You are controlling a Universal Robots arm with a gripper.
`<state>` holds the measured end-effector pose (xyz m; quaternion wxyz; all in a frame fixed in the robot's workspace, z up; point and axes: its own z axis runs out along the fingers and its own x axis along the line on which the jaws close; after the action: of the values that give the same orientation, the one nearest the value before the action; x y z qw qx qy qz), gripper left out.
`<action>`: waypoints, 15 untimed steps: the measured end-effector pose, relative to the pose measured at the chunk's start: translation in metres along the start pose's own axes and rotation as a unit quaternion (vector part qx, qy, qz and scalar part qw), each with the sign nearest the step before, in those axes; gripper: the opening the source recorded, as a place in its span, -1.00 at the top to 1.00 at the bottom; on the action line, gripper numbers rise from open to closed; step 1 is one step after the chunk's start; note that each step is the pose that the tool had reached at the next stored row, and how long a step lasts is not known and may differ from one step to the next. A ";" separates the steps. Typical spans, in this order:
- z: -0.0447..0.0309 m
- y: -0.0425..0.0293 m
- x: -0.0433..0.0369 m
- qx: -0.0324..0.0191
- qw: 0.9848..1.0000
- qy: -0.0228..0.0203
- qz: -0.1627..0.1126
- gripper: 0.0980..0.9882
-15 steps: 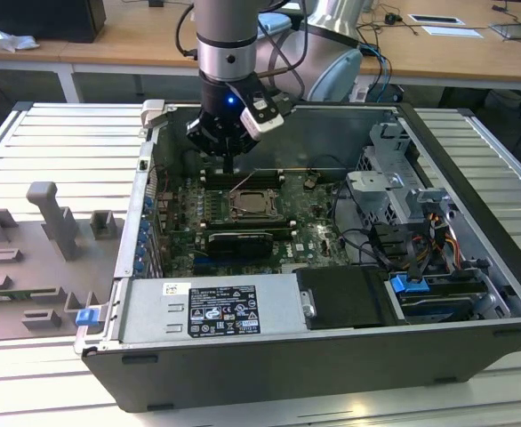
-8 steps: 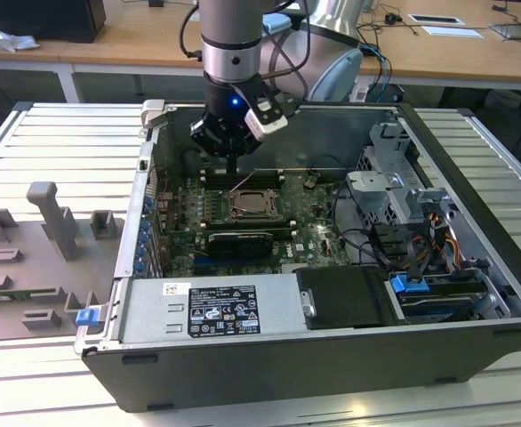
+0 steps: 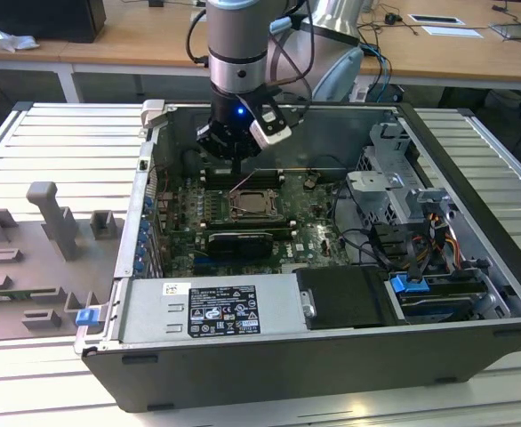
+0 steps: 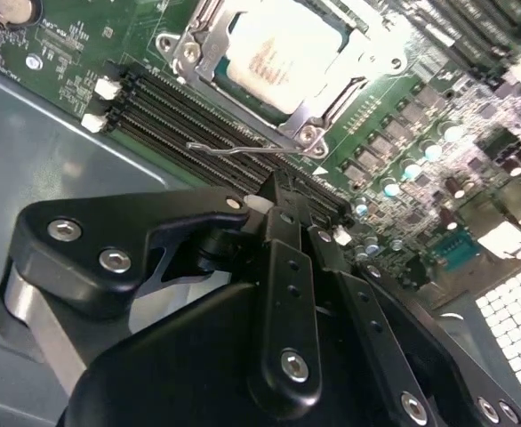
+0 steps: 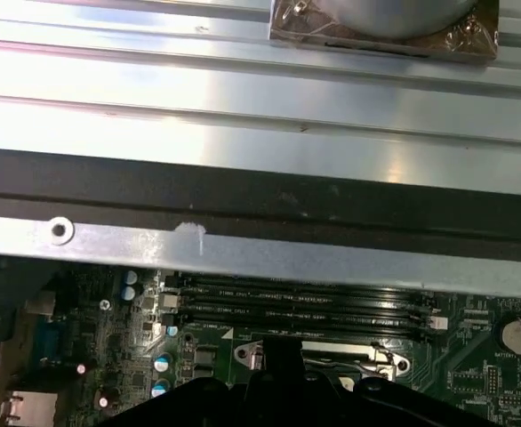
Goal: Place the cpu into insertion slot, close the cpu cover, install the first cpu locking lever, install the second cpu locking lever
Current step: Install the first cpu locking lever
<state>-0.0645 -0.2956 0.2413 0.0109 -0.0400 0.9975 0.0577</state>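
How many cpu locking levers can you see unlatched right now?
1. In the second wrist view a thin wire lever sticks out free beside the cpu cover, lying over the memory slots. A second lever may be hidden along the socket's other side.

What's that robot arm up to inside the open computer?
It is working on the processor socket. The cpu already sits in the insertion slot, with the cpu cover lying over it. A thin wire locking lever sticks out beside the socket, apparently not yet latched. The gripper hovers just above the memory slots next to the socket, holding nothing.
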 end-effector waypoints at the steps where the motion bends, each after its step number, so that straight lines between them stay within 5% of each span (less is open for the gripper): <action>1: 0.0036 -0.0004 -0.0031 0.000 1.000 0.000 0.000 0.98; 6: 0.0105 -0.0013 -0.0216 0.000 1.000 0.000 0.000 0.98; 15: 0.0203 -0.0024 -0.0352 0.000 1.000 0.000 0.000 0.98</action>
<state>-0.0289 -0.2929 0.2218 0.0107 -0.0399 0.9975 0.0577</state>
